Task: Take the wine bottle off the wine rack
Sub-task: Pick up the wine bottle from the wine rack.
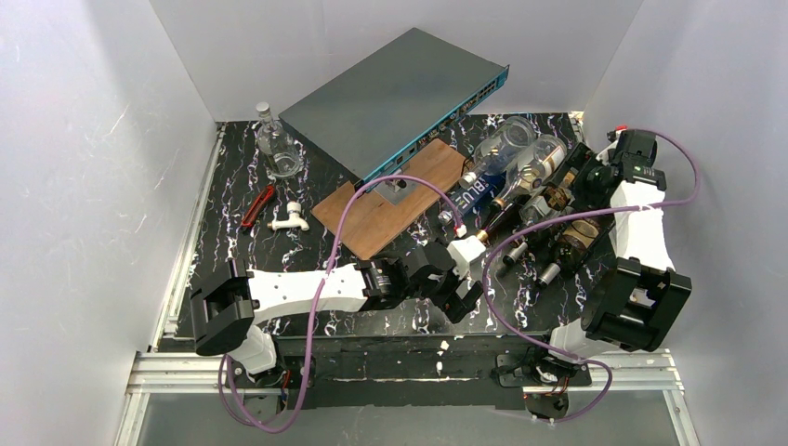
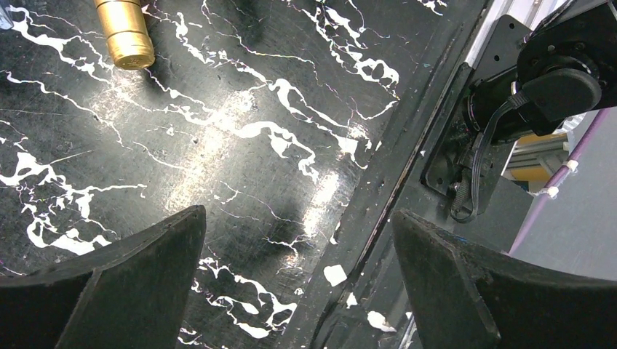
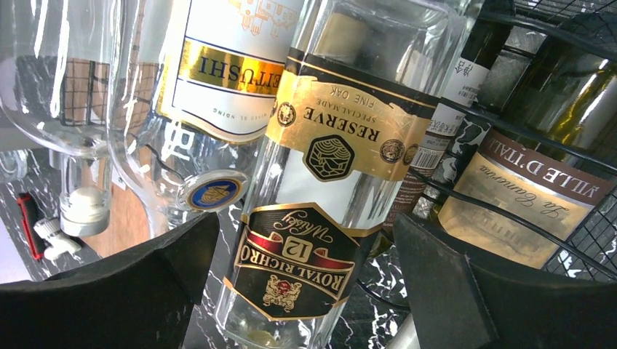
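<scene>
Several bottles lie side by side in the black wire wine rack (image 1: pixel 558 243) at the right of the mat. A dark wine bottle (image 1: pixel 492 223) points its gold-capped neck (image 1: pixel 465 249) toward my left gripper (image 1: pixel 462 302), which hangs open over the mat's near edge. In the left wrist view that gold cap (image 2: pixel 125 33) lies far ahead of the empty left gripper (image 2: pixel 298 225). My right gripper (image 3: pixel 305 233) is open at the bottles' bases. A clear whisky bottle (image 3: pixel 320 182) lies in the gap, ungripped. A green wine bottle (image 3: pixel 524 193) lies behind rack wires (image 3: pixel 509 131).
A grey network switch (image 1: pixel 400 93) rests on a brown wooden board (image 1: pixel 390 212) at the back. A clear glass flask (image 1: pixel 277 149), a red tool (image 1: pixel 257 206) and a white tap piece (image 1: pixel 290 218) lie at the left. White walls enclose the mat.
</scene>
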You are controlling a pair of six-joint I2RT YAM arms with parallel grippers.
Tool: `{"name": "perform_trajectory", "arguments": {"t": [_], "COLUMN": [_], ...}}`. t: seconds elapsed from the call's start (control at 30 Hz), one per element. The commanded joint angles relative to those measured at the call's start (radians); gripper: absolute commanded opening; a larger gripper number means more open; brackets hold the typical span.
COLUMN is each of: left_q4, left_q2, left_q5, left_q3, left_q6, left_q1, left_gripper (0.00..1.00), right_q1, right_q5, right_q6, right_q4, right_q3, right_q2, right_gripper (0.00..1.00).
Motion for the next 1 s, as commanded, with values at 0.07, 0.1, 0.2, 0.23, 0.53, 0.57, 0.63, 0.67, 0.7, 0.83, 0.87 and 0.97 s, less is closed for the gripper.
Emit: {"name": "perform_trajectory", "arguments": {"t": [0.07, 0.1, 0.2, 0.23, 0.53, 0.57, 0.63, 0.67, 0.7, 0.83, 0.87, 0.97], "left_q4": [0.016, 0.016, 0.018, 0.016, 0.014, 0.015, 0.014, 0.013, 0.014, 0.013, 0.012, 0.011], "left_q2": [-0.060, -0.060, -0.057, -0.057, -0.052, -0.052, -0.051, -0.050, -0.050, -0.049, -0.049, -0.048], "left_q5": [-0.012, -0.012, -0.012, -0.012, -0.012, -0.012, -0.010, -0.010, -0.010, -0.011, -0.011, -0.012], "left_q3": [-0.010, -0.011, -0.011, -0.010, -0.008, -0.008, -0.006, -0.007, -0.006, -0.005, -0.006, -0.004], "left_q6": [-0.015, -0.018, -0.022, -0.022, -0.021, -0.021, -0.021, -0.021, -0.021, -0.021, -0.022, -0.021], "left_q1": [0.003, 0.003, 0.003, 0.003, 0.003, 0.003, 0.003, 0.003, 0.003, 0.003, 0.002, 0.003], "left_gripper": [0.99, 0.99, 0.99, 0.99, 0.99, 0.99, 0.99, 0.99, 0.99, 0.99, 0.99, 0.99], "right_q1": [0.007, 0.009, 0.013, 0.015, 0.038, 0.044, 0.056, 0.060, 0.063, 0.069, 0.070, 0.072], "right_q5": [0.049, 0.061, 0.082, 0.087, 0.102, 0.104, 0.104, 0.105, 0.107, 0.114, 0.116, 0.128], "right_q6": [0.089, 0.096, 0.128, 0.139, 0.192, 0.195, 0.200, 0.200, 0.202, 0.205, 0.207, 0.209], "right_q4": [0.062, 0.061, 0.061, 0.060, 0.053, 0.052, 0.056, 0.056, 0.058, 0.063, 0.064, 0.064], "right_q3": [-0.013, -0.014, -0.017, -0.018, -0.026, -0.028, -0.035, -0.037, -0.040, -0.056, -0.059, -0.067], "right_q2": [-0.018, -0.019, -0.020, -0.017, -0.014, -0.014, -0.014, -0.013, -0.013, -0.007, -0.006, -0.003], "right_gripper": [1.00, 1.00, 1.00, 1.00, 1.00, 1.00, 1.00, 1.00, 0.97, 0.95, 0.95, 0.92]}}
